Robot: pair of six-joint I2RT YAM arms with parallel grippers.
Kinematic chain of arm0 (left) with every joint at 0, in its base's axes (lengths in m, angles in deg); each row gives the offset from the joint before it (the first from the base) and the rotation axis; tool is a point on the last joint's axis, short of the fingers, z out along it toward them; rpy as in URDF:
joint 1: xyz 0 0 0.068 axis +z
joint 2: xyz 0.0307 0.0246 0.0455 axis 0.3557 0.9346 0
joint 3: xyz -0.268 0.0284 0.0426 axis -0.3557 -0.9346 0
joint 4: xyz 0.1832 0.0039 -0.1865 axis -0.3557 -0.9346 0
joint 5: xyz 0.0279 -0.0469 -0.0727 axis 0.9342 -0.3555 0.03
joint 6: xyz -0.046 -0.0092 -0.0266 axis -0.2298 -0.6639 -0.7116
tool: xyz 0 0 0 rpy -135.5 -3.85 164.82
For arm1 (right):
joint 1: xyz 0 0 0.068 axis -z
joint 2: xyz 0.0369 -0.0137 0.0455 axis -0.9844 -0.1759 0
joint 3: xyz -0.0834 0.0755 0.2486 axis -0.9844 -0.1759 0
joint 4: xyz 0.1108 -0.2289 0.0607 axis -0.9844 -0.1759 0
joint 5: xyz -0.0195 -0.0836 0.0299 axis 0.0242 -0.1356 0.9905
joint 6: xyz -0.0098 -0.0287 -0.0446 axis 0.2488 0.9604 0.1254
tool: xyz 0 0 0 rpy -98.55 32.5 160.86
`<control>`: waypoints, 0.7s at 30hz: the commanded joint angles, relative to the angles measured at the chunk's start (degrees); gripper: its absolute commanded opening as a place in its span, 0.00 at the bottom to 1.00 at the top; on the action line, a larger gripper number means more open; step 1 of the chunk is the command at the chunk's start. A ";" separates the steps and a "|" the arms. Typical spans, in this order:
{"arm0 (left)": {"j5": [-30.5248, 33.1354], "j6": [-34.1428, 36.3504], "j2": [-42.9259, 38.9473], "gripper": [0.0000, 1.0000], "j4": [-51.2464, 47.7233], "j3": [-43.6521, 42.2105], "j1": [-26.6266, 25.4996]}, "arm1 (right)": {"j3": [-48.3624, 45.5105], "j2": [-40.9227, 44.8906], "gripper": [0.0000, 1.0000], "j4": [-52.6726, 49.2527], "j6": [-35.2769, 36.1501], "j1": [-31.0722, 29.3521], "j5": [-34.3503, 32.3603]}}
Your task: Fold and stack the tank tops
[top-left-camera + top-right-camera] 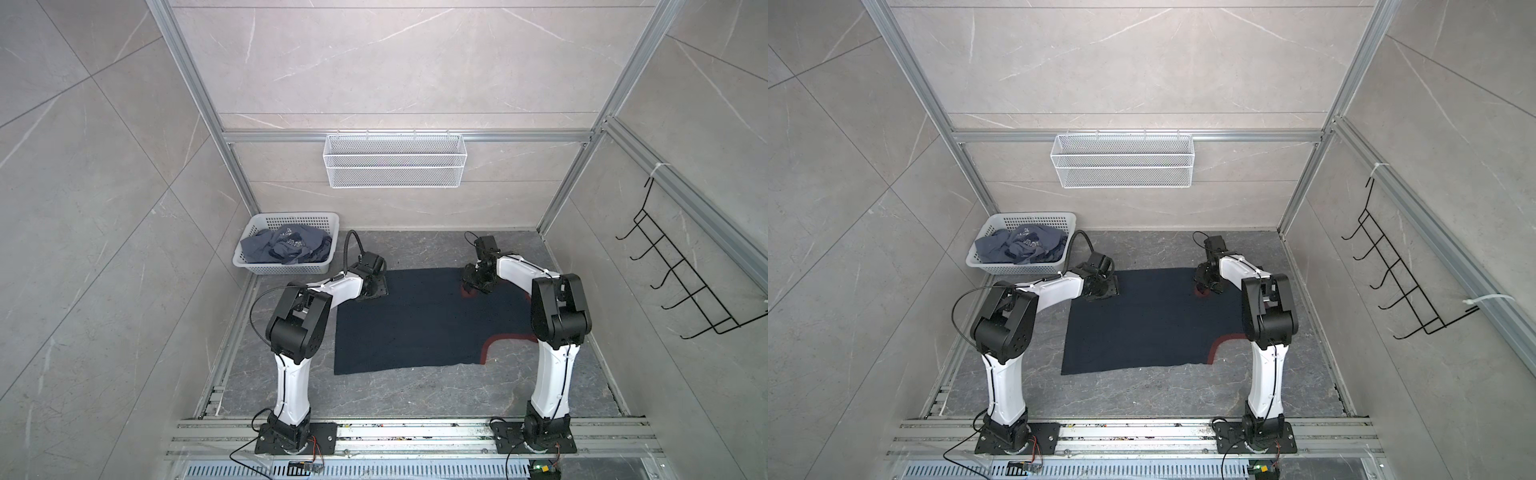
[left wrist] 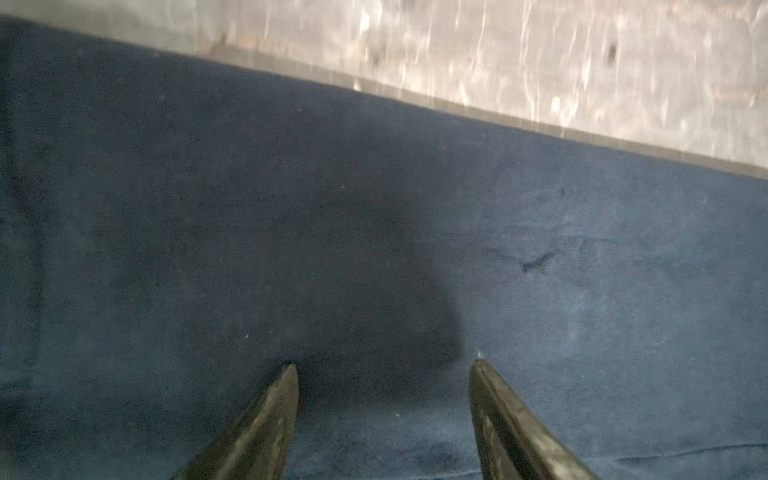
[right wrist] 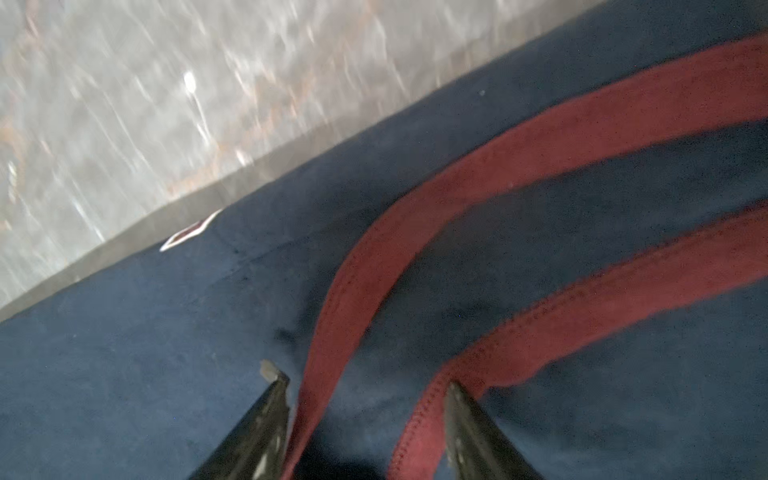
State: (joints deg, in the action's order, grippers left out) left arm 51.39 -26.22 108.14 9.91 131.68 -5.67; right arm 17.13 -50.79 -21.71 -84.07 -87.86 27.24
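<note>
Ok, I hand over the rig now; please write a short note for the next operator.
The left gripper is open above the navy tank top, near its far edge.
The right gripper is open, straddling the red trim.
Done: navy top lies flat on the table; no fold visible.
To do: fold it; the blue-grey tank top is crumpled in the white basket; fold, stack.

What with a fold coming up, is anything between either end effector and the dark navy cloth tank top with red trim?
Nothing visible. The left end effector hovers open over the plain fabric of the dark navy cloth tank top; the right end effector, open, straddles its red trim.
</note>
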 commanded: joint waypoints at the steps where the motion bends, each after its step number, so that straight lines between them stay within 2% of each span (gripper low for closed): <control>1: -0.50 2.54 1.32 0.70 -6.70 3.49 0.66 | 1.81 -1.97 0.65 -3.17 1.28 1.01 -1.03; 6: -1.56 2.95 -4.89 0.75 -15.29 10.86 0.42 | 1.48 4.78 0.69 -4.85 3.95 1.11 -2.37; 9: -1.33 2.94 -11.79 0.76 -17.03 9.09 -0.37 | -4.39 12.15 0.69 -3.64 3.87 0.85 0.10; 14: -0.40 1.59 -25.31 0.76 -19.35 -2.39 -1.58 | -17.45 26.27 0.70 -2.72 4.09 -1.89 3.06; 21: 1.01 -5.65 -46.52 0.74 -27.36 -22.46 -4.25 | -33.85 47.08 0.69 -10.40 4.18 -4.31 4.33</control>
State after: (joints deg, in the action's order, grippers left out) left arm 51.11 -27.73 66.38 -10.09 114.33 -9.23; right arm -11.96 -8.39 -26.08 -80.81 -92.18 30.60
